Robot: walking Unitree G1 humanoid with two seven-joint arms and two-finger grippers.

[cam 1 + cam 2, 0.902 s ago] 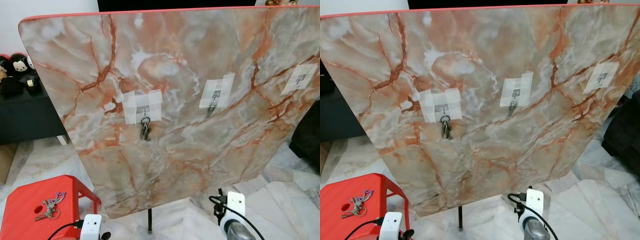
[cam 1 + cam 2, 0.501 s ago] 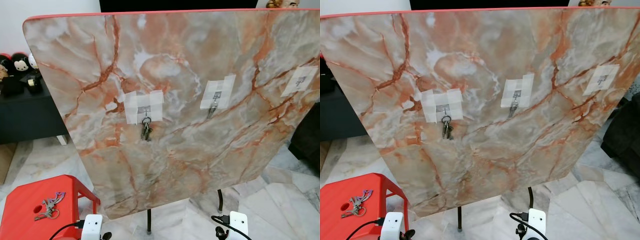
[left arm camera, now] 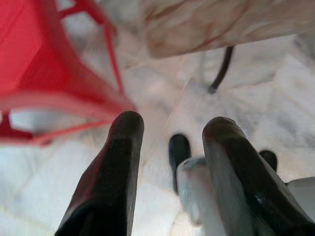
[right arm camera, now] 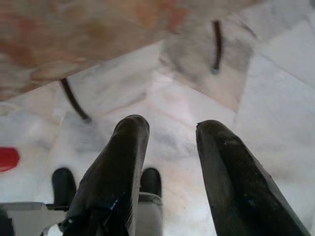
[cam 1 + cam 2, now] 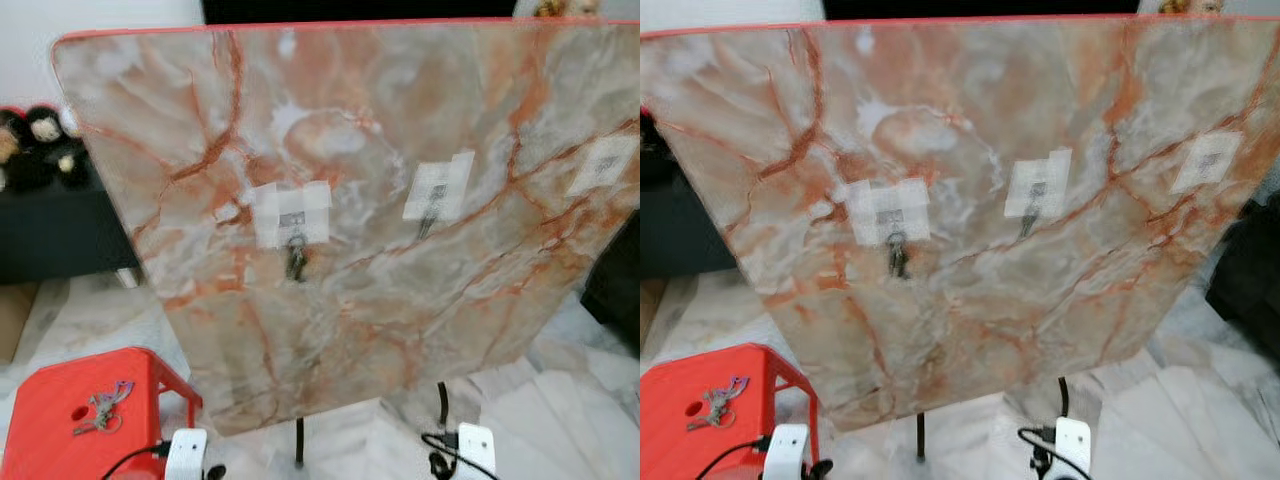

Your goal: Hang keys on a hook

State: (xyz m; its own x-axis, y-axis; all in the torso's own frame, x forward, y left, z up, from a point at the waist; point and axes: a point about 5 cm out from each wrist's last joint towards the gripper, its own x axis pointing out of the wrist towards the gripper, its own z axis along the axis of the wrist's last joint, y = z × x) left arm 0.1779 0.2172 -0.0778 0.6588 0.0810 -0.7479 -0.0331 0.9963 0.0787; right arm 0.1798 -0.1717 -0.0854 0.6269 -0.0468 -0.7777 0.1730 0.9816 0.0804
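A small bunch of metal keys with a purple tag (image 5: 102, 408) lies on top of a red plastic stool (image 5: 45, 430) at the lower left, beside a round hole in the seat. Just right of the stool a large marble-patterned board with a red edge (image 5: 380, 300) stands tilted on thin black legs. Three small hooks are fixed to it with patches of white tape: the left hook (image 5: 291, 218) carries a dark bunch of keys (image 5: 295, 262), the middle hook (image 5: 435, 190) carries a single key (image 5: 425, 225), and the right hook (image 5: 603, 165) is bare. The floor (image 5: 570, 400) is pale veined marble tile. A low black cabinet (image 5: 50, 225) with dark plush toys on it stands against the white wall at left.

The left gripper (image 3: 172, 128) hangs low beside the stool's leg, its two black fingers spread apart and holding nothing. The right gripper (image 4: 170, 130) hangs over the floor below the board, fingers likewise parted and empty.
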